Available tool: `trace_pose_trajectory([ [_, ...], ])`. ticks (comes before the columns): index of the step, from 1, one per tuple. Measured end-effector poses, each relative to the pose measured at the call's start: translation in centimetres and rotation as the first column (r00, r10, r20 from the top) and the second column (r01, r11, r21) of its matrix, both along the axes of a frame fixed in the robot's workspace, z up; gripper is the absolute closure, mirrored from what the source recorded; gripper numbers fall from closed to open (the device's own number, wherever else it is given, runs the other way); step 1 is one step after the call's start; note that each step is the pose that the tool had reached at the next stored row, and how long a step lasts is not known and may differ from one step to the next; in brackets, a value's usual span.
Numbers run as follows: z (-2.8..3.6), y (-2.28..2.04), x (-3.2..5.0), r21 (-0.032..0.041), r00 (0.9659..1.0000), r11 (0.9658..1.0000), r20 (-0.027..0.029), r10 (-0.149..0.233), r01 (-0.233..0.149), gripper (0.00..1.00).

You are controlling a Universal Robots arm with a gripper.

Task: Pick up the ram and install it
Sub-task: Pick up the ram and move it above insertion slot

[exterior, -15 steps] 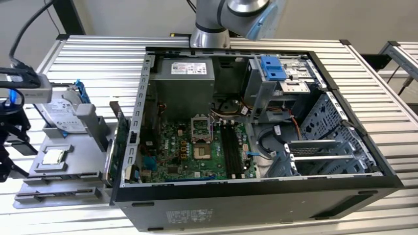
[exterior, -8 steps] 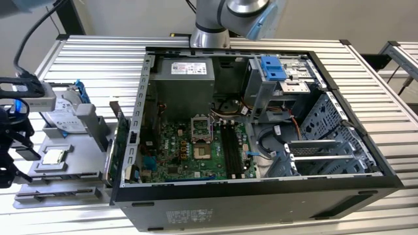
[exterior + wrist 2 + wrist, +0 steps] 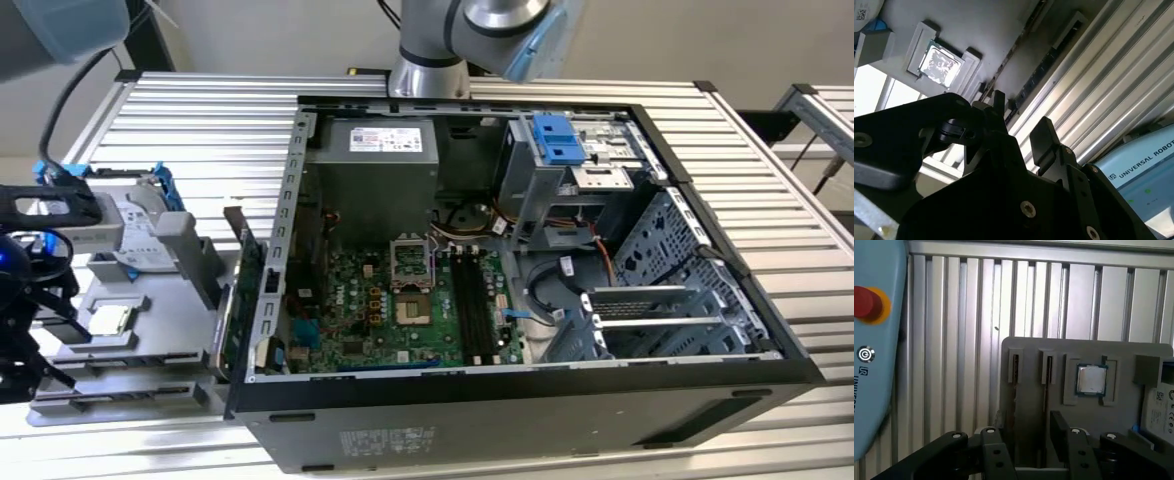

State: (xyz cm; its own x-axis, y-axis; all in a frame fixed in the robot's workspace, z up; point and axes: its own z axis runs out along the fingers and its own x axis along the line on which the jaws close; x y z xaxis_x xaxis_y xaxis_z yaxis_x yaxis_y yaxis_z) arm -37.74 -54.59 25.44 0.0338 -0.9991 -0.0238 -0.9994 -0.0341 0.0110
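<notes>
Exterior view looks down on the case (image 3: pixel 534 400) while both wrist views (close in) share the tray (image 3: pixel 1074 347) (image 3: pixel 984 25)

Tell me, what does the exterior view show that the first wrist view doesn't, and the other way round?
The exterior view takes in the open computer case, with its green motherboard and a blue drive bracket. The first wrist view brings the tool up close, open, plus a red button. Both share the grey tray, the silvery chip seated in it, and the ribbed metal table.
</notes>
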Motion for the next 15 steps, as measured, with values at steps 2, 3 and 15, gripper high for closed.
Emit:
trace_pose_trajectory([
  [2,-0.37,-0.08,0.00,0.0000,1.0000,1.0000,-0.0001,0.000,0.000,0.00],
  [3,-0.56,-0.14,0.01,-0.0001,1.0000,1.0000,-0.0001,0.000,0.000,0.00],
  [15,-2.73,-0.74,0.08,-0.0001,1.0000,1.0000,-0.0001,0.000,0.000,0.00],
])
